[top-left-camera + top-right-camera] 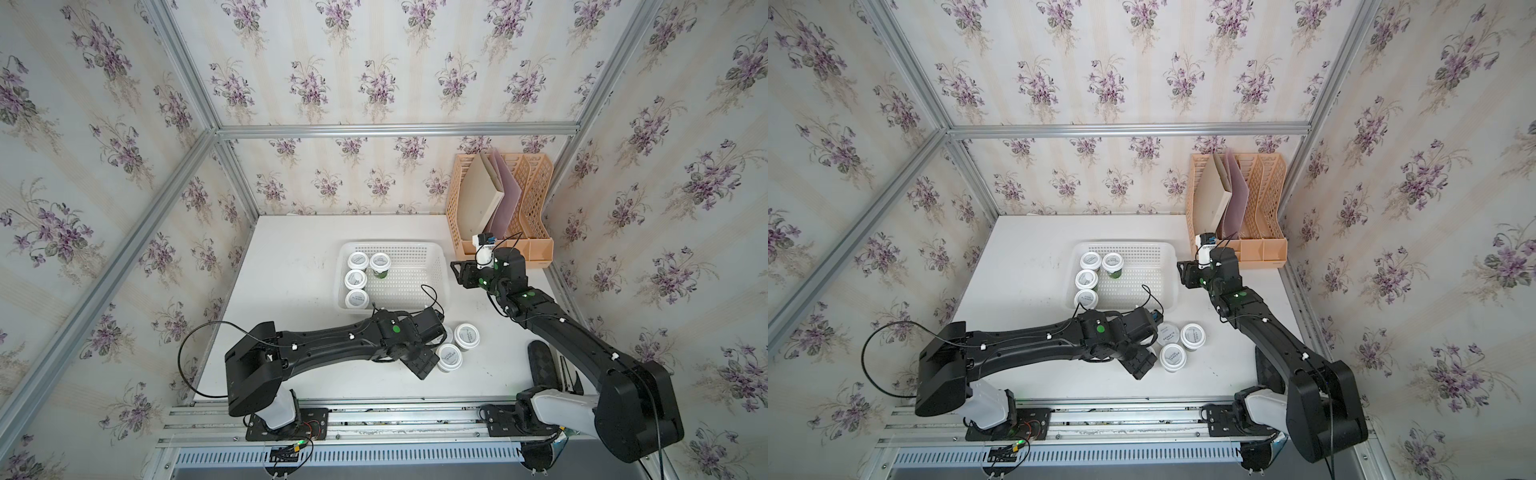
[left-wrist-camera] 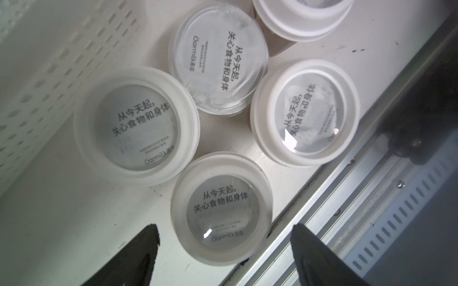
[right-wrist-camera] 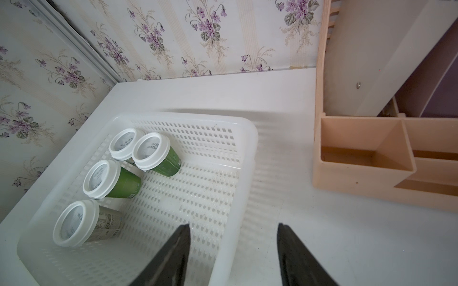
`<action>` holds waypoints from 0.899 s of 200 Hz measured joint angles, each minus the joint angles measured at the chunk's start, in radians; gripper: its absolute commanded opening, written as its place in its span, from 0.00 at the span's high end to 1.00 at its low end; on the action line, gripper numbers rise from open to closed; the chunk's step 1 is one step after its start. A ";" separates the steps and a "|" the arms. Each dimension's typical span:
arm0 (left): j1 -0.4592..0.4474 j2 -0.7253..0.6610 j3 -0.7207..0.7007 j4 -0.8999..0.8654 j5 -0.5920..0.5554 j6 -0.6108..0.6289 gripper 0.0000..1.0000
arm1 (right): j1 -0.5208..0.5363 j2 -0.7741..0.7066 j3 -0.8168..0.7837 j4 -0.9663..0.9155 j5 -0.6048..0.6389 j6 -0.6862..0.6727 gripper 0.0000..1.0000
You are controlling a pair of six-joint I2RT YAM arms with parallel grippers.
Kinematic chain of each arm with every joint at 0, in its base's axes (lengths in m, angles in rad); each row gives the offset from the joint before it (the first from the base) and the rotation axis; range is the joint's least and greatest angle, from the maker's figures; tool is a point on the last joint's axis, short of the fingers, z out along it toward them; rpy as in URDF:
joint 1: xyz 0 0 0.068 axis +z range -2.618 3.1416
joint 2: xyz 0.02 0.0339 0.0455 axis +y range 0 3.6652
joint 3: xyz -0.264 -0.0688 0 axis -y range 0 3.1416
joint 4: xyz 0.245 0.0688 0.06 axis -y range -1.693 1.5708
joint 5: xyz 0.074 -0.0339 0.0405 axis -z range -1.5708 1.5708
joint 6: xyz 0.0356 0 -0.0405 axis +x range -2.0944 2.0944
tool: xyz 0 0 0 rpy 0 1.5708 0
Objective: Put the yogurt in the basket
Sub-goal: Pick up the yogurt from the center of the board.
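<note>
I see the left gripper (image 2: 224,231) spread wide and holding nothing, right above the loose yogurt cups (image 1: 466,336) on the white table (image 1: 291,332). In both top views these cups sit at about 5 o'clock from the white basket (image 1: 390,245), just outside its near corner. The nearest cup (image 2: 220,208) stands lid up, in line with the gap between the two black fingertips (image 2: 148,237), and neither finger touches it. It is round, so I think any wrist turn works, and I only need to go down over it. The left arm is much nearer than the right one. The right gripper (image 3: 233,230) is open and empty too, at 3 o'clock of the basket, over its rim. The left wrist view shows five loose cups. The top views show three at most, because the arm hides the rest. The right wrist view best shows the sides of the four cups (image 3: 111,178) inside the basket.
</note>
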 measured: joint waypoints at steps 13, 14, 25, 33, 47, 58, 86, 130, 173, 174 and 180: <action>0.000 0.006 0.000 0.000 0.002 0.000 0.15 | 0.000 0.003 0.000 0.000 -0.003 0.000 0.39; 0.000 0.006 0.000 0.000 0.002 0.000 0.15 | 0.000 0.003 0.000 0.000 -0.003 0.000 0.39; 0.000 0.011 0.000 0.000 0.002 0.000 0.15 | -0.001 0.003 0.000 0.000 -0.004 0.000 0.39; 0.000 0.017 0.000 0.001 0.002 0.000 0.15 | -0.001 0.003 0.000 0.000 -0.006 0.000 0.39; 0.000 0.032 0.002 0.000 0.002 0.000 0.15 | -0.001 0.003 0.000 0.000 -0.008 0.000 0.39; 0.000 0.041 0.006 0.001 0.003 0.000 0.16 | -0.001 0.003 0.000 0.000 -0.010 0.000 0.39; 0.000 0.051 0.008 0.001 0.003 0.000 0.18 | -0.001 0.003 0.000 0.000 -0.016 0.000 0.39; 0.001 0.050 0.004 0.005 0.006 0.000 0.23 | -0.001 0.010 0.000 0.000 -0.022 0.000 0.39; 0.001 0.035 -0.006 0.005 0.005 0.000 0.27 | -0.001 0.010 0.000 0.000 -0.023 0.000 0.39; 0.001 0.035 -0.006 0.004 0.005 0.000 0.27 | -0.001 0.010 0.000 0.000 -0.023 0.000 0.39; 0.001 0.033 -0.008 0.005 0.005 -0.001 0.27 | -0.001 0.010 0.000 0.000 -0.024 0.000 0.39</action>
